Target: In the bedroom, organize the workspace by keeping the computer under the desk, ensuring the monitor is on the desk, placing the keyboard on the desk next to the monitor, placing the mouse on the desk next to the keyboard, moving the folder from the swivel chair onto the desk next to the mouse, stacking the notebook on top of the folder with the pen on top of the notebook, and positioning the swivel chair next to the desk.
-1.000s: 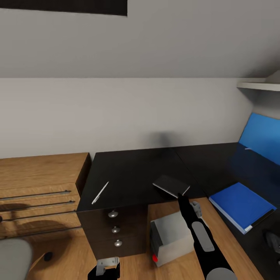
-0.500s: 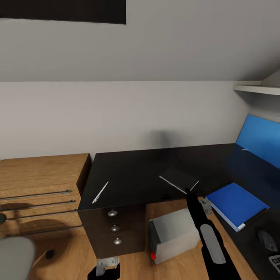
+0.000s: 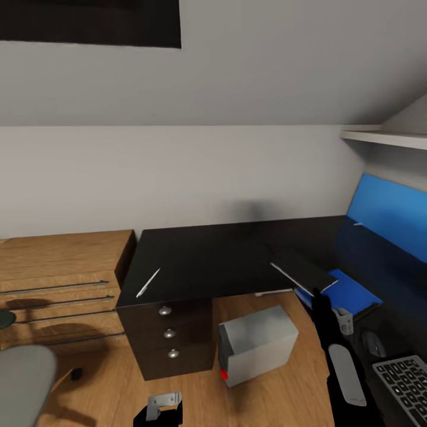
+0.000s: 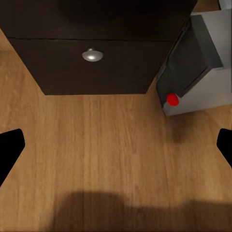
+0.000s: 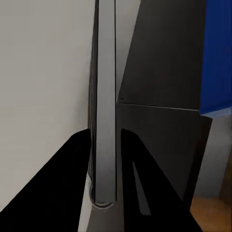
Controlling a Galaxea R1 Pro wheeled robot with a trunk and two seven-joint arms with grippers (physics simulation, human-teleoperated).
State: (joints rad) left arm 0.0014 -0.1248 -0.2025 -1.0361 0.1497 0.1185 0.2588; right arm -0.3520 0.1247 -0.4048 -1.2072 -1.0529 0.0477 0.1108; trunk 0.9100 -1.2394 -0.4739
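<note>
My right pincer (image 3: 316,292) clamps the thin dark grey notebook (image 3: 300,270) by its edge, holding it level above the flat blue folder (image 3: 347,295) on the black desk (image 3: 207,261), ready for stacking; my left pincer (image 3: 163,402) hangs open.

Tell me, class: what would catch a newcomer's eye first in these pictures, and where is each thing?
The bright blue monitor glows at the far right of the black desk, with the blue folder lying before it. The right gripper holds the dark notebook just at the folder's edge. Under the desk stands the grey computer with its red button, and a white pen lies near the desk's left end.
</note>
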